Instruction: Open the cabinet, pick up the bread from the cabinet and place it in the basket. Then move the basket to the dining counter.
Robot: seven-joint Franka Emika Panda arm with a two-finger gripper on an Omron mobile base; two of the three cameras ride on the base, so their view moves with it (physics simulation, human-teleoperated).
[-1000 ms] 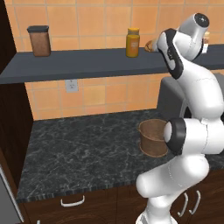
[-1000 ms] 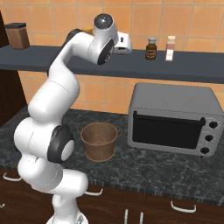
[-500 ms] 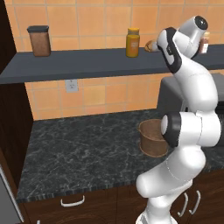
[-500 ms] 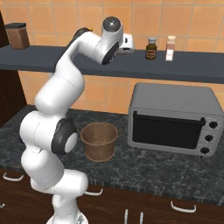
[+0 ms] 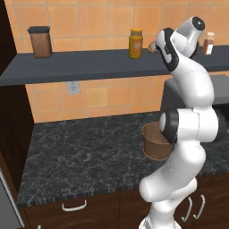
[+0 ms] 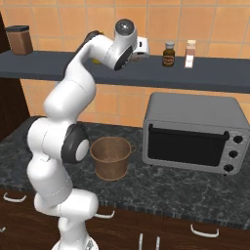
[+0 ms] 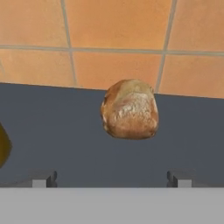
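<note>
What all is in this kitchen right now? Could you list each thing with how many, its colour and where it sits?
bread: one, golden-tan, on the shelf by the tiled wall, ahead of the hand
shelf: one, dark grey, along the orange tiled wall
brown jar: one, dark lid, left end of shelf
yellow-orange jar: one, on shelf left of the bread
spice bottles: two, one dark, one pale, on shelf above the oven
basket: one, brown, on the black counter
toaster oven: one, grey, on the counter right of the basket
counter: one, black speckled
gripper: one, open, short of the bread
</note>
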